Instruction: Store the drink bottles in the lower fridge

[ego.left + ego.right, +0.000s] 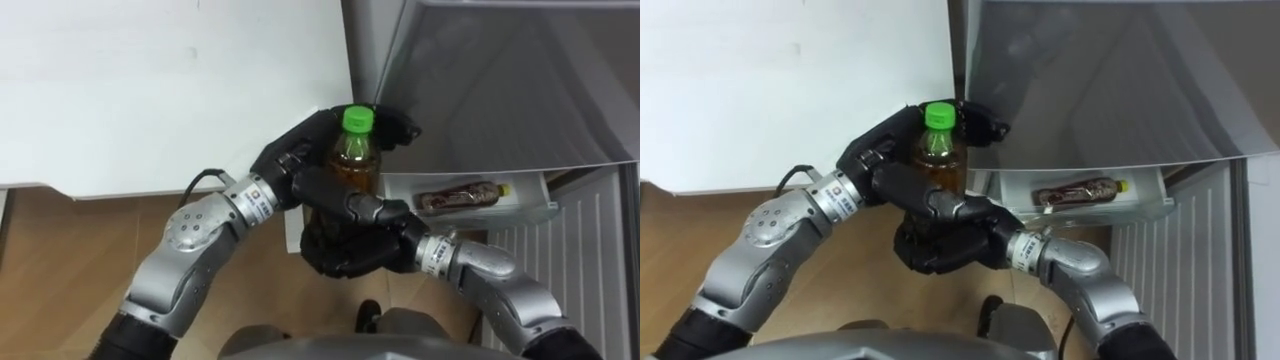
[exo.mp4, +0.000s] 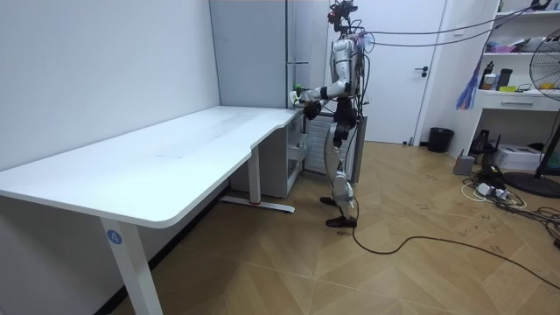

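We see a long white desk (image 2: 175, 153) along the pale wall (image 2: 96, 61) at nine o'clock, herringbone wood floor (image 2: 289, 262) at six, a white door (image 2: 429, 70) at one with a small black bin (image 2: 440, 139) beside it, and white shelving (image 2: 525, 96) with a standing fan (image 2: 549, 87) at three

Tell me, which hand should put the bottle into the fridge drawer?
Probably the right hand: it clasps the green-capped bottle low down and sits nearer the open drawer on the robot's right, where another bottle lies. The left hand is open beside the bottle's top.
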`<state>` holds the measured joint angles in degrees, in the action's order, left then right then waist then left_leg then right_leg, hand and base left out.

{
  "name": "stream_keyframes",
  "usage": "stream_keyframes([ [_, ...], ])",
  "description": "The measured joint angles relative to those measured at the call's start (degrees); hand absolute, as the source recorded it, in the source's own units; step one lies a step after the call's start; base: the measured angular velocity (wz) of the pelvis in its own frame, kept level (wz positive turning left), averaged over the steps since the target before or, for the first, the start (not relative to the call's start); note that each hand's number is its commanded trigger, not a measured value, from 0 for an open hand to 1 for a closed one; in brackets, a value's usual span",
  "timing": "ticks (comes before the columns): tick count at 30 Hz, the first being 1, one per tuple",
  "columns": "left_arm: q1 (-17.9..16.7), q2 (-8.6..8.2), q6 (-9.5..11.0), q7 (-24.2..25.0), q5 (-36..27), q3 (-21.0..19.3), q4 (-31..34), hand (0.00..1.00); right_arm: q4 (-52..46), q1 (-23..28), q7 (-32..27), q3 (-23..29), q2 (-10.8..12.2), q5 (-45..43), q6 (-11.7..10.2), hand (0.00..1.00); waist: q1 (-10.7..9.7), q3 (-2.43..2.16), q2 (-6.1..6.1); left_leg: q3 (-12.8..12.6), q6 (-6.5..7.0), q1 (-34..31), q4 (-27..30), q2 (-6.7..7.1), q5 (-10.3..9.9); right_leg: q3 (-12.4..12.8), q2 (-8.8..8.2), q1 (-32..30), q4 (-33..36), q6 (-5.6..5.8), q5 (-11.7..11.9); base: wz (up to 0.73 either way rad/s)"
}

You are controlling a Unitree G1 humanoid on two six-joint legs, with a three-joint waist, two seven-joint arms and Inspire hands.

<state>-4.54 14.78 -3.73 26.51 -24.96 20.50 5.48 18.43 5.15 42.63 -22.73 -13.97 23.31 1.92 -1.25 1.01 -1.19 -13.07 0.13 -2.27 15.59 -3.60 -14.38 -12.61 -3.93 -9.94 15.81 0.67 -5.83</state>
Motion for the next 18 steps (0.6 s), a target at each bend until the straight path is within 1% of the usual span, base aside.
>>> stream_keyframes([
  [2, 0.01, 0.12, 0.0, 0.0, 0.0, -0.25, 1.07, 0.0, 0.04, 0.0, 0.09, 0.15, 0.17, 0.06, -0.56, 1.0, -0.03, 0.0, 0.0, 0.19, 0.0, -0.02, 0.16, -0.02, 0.0, 0.0, 0.0, 0.06, -0.02, -0.04, 0.03, 0.0],
  [4, 0.0, 0.24, -0.01, 0.0, -0.15, -1.07, 4.26, 0.0, 0.86, -0.04, 0.62, 0.68, 0.36, 0.17, -2.65, 1.0, 0.06, 0.0, 0.0, 0.27, 0.0, 0.05, 0.27, -0.08, 0.0, 0.01, 0.04, 0.36, -0.14, -0.11, 0.11, 0.0],
  [5, 0.0, 0.24, -0.01, -0.01, -0.3, -1.55, 5.36, 0.0, 1.06, -0.04, 0.69, 0.81, 0.44, 0.3, -3.11, 1.0, 0.1, 0.0, 0.0, 0.27, 0.0, 0.21, 0.26, -0.1, 0.0, 0.0, 0.04, 0.52, -0.14, -0.12, 0.11, 0.0],
  [6, 0.04, 0.25, 0.0, -0.01, -0.89, -2.72, 7.57, 0.0, 1.29, -0.03, 0.66, 0.88, 0.68, 0.65, -3.3, 1.0, 0.1, 0.05, 0.03, 0.27, 0.0, 0.92, 0.02, -0.11, 0.0, 0.03, 0.08, 1.03, -0.16, -0.12, 0.11, 0.0],
  [7, 0.35, 0.25, 0.12, -0.02, -2.81, -3.88, 9.64, 0.0, 1.32, -0.04, 0.55, 0.85, 0.7, 0.92, -3.29, 1.0, 0.16, 0.06, 0.14, 0.4, -0.02, 1.07, -0.36, -0.11, -0.01, -0.03, 0.1, 1.46, -0.16, -0.12, 0.11, 0.0],
  [8, 0.59, 0.24, 0.36, -0.02, -3.88, -4.4, 10.9, 0.0, 1.33, -0.08, 0.52, 0.87, 0.7, 0.9, -3.2, 1.0, 0.29, 0.07, 0.14, 0.51, -0.01, 1.02, -0.37, -0.08, -0.01, -0.09, 0.07, 1.48, -0.16, -0.12, 0.11, 0.04],
  [9, 1.25, 0.1, 1.39, 0.02, -5.18, -5.1, 13.56, 0.0, 1.58, -0.02, 0.44, 0.87, 0.64, 0.4, -3.04, 1.0, 0.62, 0.07, 0.12, 0.62, 0.0, 0.93, -0.32, -0.03, 0.0, -0.15, 0.03, 1.48, -0.18, -0.12, 0.11, 0.04],
  [10, 2.19, -0.14, 2.43, 0.11, -7.07, -5.53, 15.8, 0.0, 1.69, 0.28, 0.37, 0.99, 0.61, -0.96, -2.29, 1.0, 1.25, 0.07, 0.12, 0.66, 0.0, 0.9, -0.3, -0.03, 0.0, -0.23, 0.02, 1.47, -0.16, -0.12, 0.11, 0.0],
  [11, 2.57, -0.43, 2.96, 0.21, -7.84, -5.83, 16.85, 0.0, 1.76, 0.45, 0.37, 1.05, 0.61, -1.72, -1.79, 1.0, 1.58, 0.07, 0.12, 0.66, 0.0, 0.9, -0.3, -0.03, -0.01, -0.24, 0.02, 1.46, -0.16, -0.12, 0.11, 0.0],
  [12, 3.01, -1.27, 4.19, 0.38, -9.84, -6.4, 18.44, 0.0, 1.99, 0.61, 0.39, 1.0, 0.71, -3.83, -0.85, 1.0, 1.83, 0.07, 0.12, 0.75, 0.0, 0.9, -0.33, -0.02, -0.01, -0.3, 0.02, 1.44, -0.16, -0.12, 0.11, 0.0],
  [13, 3.37, -1.65, 4.61, 0.56, -12.63, -6.45, 19.16, 0.0, 2.54, 0.59, 0.46, 1.0, 0.58, -5.73, -0.23, 1.0, 2.04, 0.07, 0.11, 0.88, 0.0, 0.9, -0.27, -0.02, 0.0, -0.33, 0.03, 1.43, -0.14, -0.11, 0.1, 0.0],
  [16, 3.96, -1.88, 4.51, 1.0, -18.3, -7.21, 19.23, 0.0, 3.21, 0.71, 0.4, 1.65, 0.58, -7.25, 1.62, 1.0, 2.86, 0.07, 0.09, 0.96, 0.0, 0.82, 0.06, -0.04, 0.0, -0.39, 0.03, 1.15, -0.13, -0.11, 0.1, 0.0],
  [18, 4.27, -2.09, 4.5, 1.19, -20.02, -8.23, 19.52, 0.0, 3.19, 0.69, -0.1, 2.09, 0.71, -8.31, 1.89, 1.0, 3.18, 0.05, 0.06, 0.95, -0.01, 0.85, 0.02, -0.05, -0.01, -0.35, 0.04, 1.14, -0.1, -0.11, 0.1, 0.0],
])
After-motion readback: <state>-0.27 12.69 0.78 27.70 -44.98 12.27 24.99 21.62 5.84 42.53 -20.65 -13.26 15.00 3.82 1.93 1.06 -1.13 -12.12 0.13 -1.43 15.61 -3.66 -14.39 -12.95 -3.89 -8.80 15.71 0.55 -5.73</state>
